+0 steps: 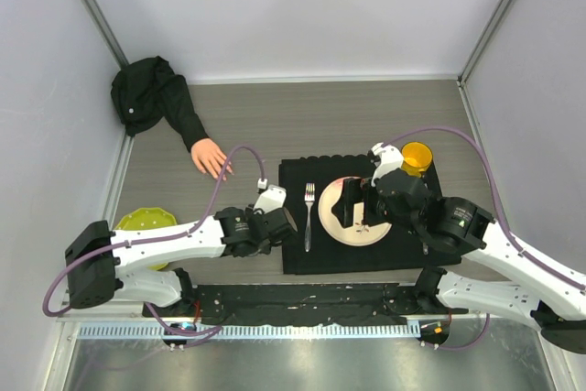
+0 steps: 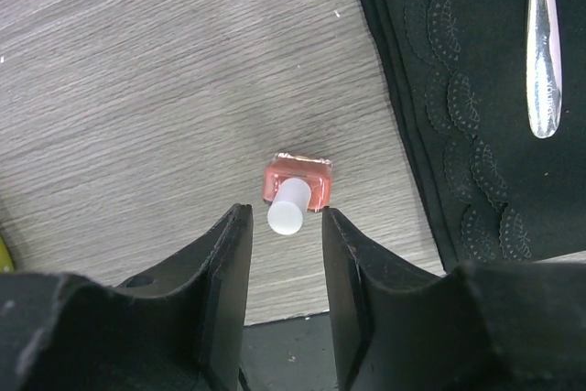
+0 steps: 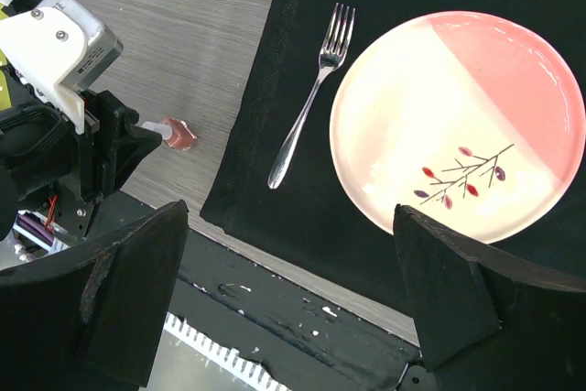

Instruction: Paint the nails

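Since our left pincer [image 2: 286, 267] sits open right at the polish bottle [image 2: 298, 182] on the desk [image 2: 137, 89], we reckon an off-centre squeeze could flick it away.

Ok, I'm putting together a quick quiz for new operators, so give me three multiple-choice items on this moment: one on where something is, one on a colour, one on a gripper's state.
1. Where is the polish bottle?
A on the bare wooden table beside the black mat
B on the plate
C in the yellow cup

2. What colour is the bottle's cap?
A black
B white
C yellow

3. How is the left gripper?
A shut on the fork
B open, a finger on each side of the cap
C shut on the cap

Answers:
1 A, the left wrist view shows it on wood grain next to the mat's edge.
2 B, the cap is plainly white.
3 B, a gap shows between the cap and each finger.
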